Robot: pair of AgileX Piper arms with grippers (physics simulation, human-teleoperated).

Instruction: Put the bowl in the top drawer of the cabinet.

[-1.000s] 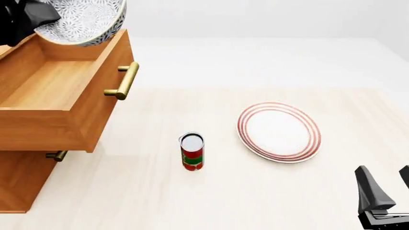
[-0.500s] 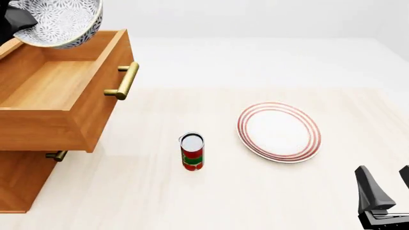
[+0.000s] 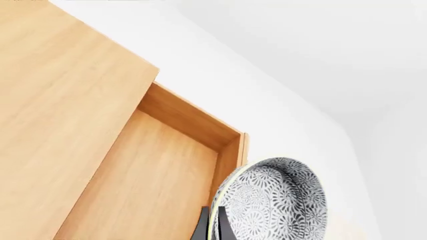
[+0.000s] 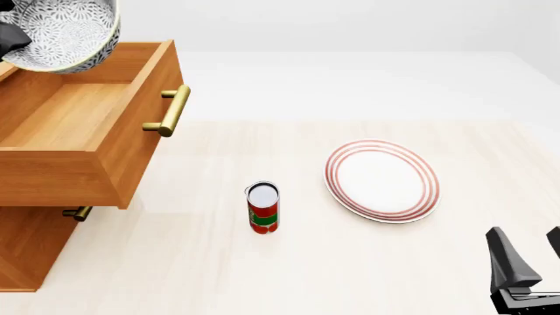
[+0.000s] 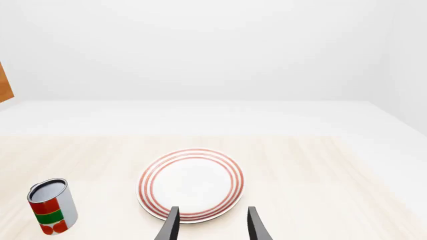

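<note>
The blue-grey speckled bowl [image 4: 68,31] hangs tilted above the back of the open top drawer [image 4: 75,115], at the front view's upper left. My left gripper [image 4: 9,36] is shut on its rim; in the left wrist view its dark fingers [image 3: 223,226] pinch the edge of the bowl [image 3: 280,200] over the drawer's wooden floor [image 3: 153,185]. The drawer's brass handle [image 4: 170,110] faces right. Below it stands the cabinet [image 4: 25,249]. My right gripper [image 4: 530,254] [image 5: 211,225] is open, low at the near right, holding nothing.
A white plate with red rings [image 4: 382,180] [image 5: 191,183] lies right of centre. A red and green can [image 4: 262,207] [image 5: 52,206] stands upright near the middle. The lower drawer's small brass handle [image 4: 77,212] pokes out under the open drawer.
The bowl, held by my left gripper, has moved left over the drawer toward its back. The right arm has not moved.
</note>
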